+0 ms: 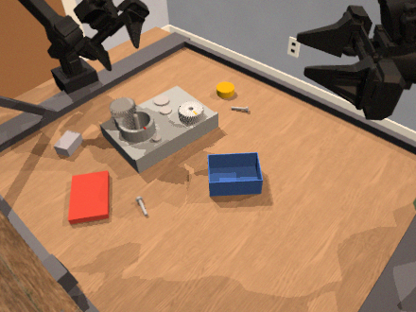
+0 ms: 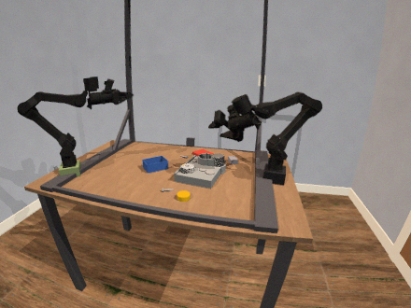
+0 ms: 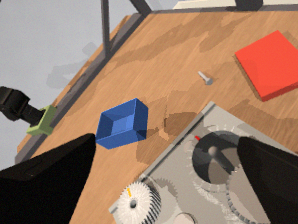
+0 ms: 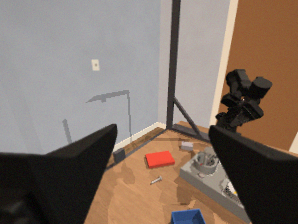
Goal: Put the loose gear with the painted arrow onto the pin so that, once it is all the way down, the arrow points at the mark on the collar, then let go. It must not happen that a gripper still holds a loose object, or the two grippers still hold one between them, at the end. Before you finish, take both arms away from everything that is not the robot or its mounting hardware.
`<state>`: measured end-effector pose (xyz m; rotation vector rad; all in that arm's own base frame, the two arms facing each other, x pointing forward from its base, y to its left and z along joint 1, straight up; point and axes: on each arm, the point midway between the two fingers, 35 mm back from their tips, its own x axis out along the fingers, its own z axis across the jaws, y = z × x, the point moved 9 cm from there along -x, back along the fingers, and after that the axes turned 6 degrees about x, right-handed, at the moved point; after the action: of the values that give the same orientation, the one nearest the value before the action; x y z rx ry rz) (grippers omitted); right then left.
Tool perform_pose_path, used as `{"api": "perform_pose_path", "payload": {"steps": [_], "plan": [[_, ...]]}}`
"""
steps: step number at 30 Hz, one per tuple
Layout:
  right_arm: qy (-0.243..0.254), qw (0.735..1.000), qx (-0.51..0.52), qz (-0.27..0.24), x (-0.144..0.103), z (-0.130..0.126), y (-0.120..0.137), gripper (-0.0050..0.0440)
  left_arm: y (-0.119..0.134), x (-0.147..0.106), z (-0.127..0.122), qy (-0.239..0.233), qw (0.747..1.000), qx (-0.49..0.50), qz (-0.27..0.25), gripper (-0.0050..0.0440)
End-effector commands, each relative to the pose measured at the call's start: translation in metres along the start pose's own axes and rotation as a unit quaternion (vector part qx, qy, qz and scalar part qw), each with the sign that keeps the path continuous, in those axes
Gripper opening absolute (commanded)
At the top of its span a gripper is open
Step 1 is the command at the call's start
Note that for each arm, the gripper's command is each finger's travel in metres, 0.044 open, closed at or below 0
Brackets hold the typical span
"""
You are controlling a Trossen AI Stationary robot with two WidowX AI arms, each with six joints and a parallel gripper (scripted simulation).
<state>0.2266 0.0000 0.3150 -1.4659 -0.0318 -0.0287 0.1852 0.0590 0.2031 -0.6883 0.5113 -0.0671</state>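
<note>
The loose white gear with an orange arrow (image 1: pixel 190 112) lies on the right part of the grey fixture plate (image 1: pixel 158 128); it also shows in the left wrist view (image 3: pixel 134 200). The pin (image 1: pixel 136 119) stands upright inside the grey collar (image 1: pixel 137 130), which carries a red mark (image 1: pixel 145 127). A fixed grey gear (image 1: pixel 123 109) stands beside the collar. My left gripper (image 1: pixel 113 28) is open and empty, high above the plate's far side. My right gripper (image 1: pixel 326 57) is open and empty, high up and far from the plate.
A blue open bin (image 1: pixel 234 173) stands near the plate. A red flat block (image 1: pixel 89 196), a small grey block (image 1: pixel 68 143), a yellow disc (image 1: pixel 225 89) and two bolts (image 1: pixel 240 109) (image 1: pixel 142 206) lie around. A dark rail (image 1: pixel 142 57) borders the table.
</note>
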Motion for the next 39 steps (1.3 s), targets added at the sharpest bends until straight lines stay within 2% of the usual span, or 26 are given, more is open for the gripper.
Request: {"api": "perform_pose_path", "payload": {"steps": [1, 8, 14, 21, 23, 30, 32, 35, 36, 39], "plan": [[-0.001, 1.0, 0.0, -0.01, -0.001, 0.001, -0.007, 0.04, -0.019, 0.002, 0.017, -0.041, 0.999, -0.033, -0.002, 0.04], [-0.001, 1.0, 0.0, -0.011, -0.001, 0.001, -0.007, 0.04, -0.04, 0.005, 0.03, -0.085, 0.992, -0.088, -0.012, 0.04], [-0.001, 1.0, 0.0, -0.013, -0.002, 0.001, -0.008, 0.04, -0.067, 0.005, 0.044, -0.139, 0.976, -0.162, -0.046, 0.04], [-0.001, 1.0, 0.0, -0.014, -0.002, 0.001, -0.009, 0.04, -0.1, 0.002, 0.057, -0.192, 0.939, -0.265, -0.109, 0.04], [-0.001, 1.0, 0.0, -0.014, -0.002, 0.001, -0.009, 0.04, -0.1, 0.002, 0.057, -0.192, 0.939, -0.265, -0.109, 0.04], [-0.002, 1.0, 0.0, -0.015, -0.002, 0.001, -0.009, 0.04, -0.129, -0.006, 0.066, -0.226, 0.885, -0.365, -0.181, 0.04], [-0.002, 1.0, 0.0, -0.015, -0.002, 0.001, -0.009, 0.04, -0.131, -0.006, 0.066, -0.227, 0.882, -0.37, -0.185, 0.04], [-0.002, 1.0, 0.0, -0.015, -0.002, 0.001, -0.009, 0.04, -0.126, -0.004, 0.064, -0.222, 0.892, -0.355, -0.171, 0.04], [-0.002, 1.0, 0.0, -0.015, -0.002, 0.001, -0.009, 0.04, -0.127, -0.005, 0.064, -0.22, 0.893, -0.353, -0.173, 0.0375], [-0.002, 1.0, 0.0, -0.015, -0.002, 0.001, -0.009, 0.04, -0.127, -0.005, 0.064, -0.22, 0.893, -0.353, -0.173, 0.0375]]}}
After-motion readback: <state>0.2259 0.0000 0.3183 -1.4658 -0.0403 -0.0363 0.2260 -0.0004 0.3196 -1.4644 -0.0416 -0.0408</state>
